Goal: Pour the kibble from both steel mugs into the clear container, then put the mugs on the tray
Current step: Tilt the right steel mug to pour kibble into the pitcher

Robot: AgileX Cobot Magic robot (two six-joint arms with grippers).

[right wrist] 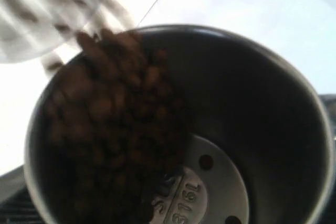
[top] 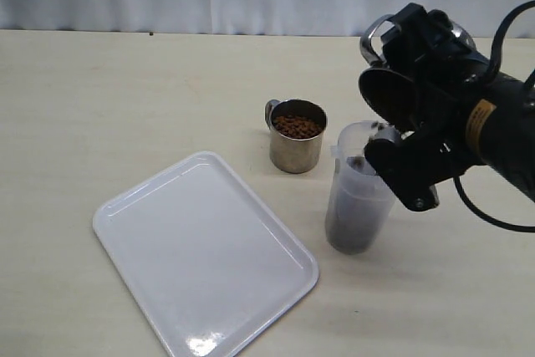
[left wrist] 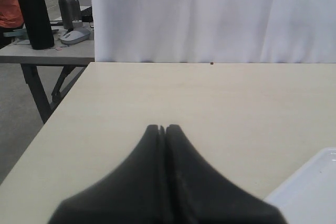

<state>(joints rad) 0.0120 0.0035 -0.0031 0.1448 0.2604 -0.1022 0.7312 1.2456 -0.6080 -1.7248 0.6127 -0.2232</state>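
steel mug (right wrist: pixel 257 103) tilted | kibble (right wrist: pixel 115 124) piled at rim, spilling | clear container (right wrist: pixel 37 19) blurry, adj.

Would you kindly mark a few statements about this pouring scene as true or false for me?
1. No mug stands on the tray. True.
2. The standing mug on the table is empty. False: it holds kibble.
3. The right gripper holds the tilted mug over the clear container. True.
4. The left gripper is open. False: its jaws are shut, with nothing between them.
5. The clear container lies on its side. False: it stands upright, with kibble at its bottom.
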